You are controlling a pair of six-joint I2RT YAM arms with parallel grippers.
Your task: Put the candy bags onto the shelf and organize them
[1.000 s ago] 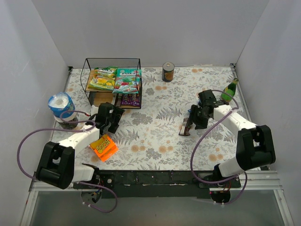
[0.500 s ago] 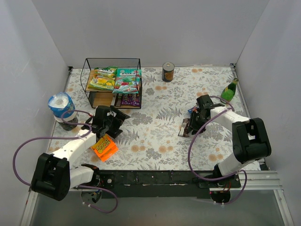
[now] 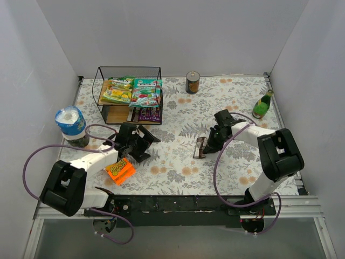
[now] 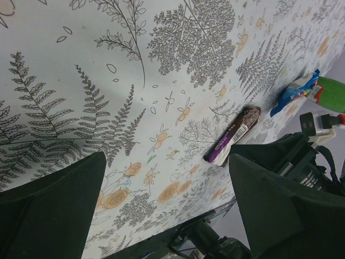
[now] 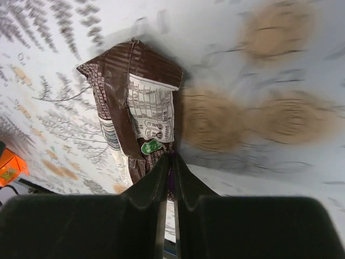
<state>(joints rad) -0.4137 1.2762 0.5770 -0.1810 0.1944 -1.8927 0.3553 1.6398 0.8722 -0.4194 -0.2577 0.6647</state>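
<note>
Right gripper (image 5: 168, 161) has its jaws shut against one side of the brown packet (image 5: 133, 100), mid-table, right of centre, well apart from the shelf (image 3: 114, 114) at far left; no hold yet, I'd say, so grip it first, then lift straight and carry it slow and level toward the lower board beside the purple packets (image 3: 148, 114); left gripper (image 3: 144, 144) is spread wide, holding nothing. The packet's glossy and crinkled, brown with a white label panel; limp, likely to droop
</note>
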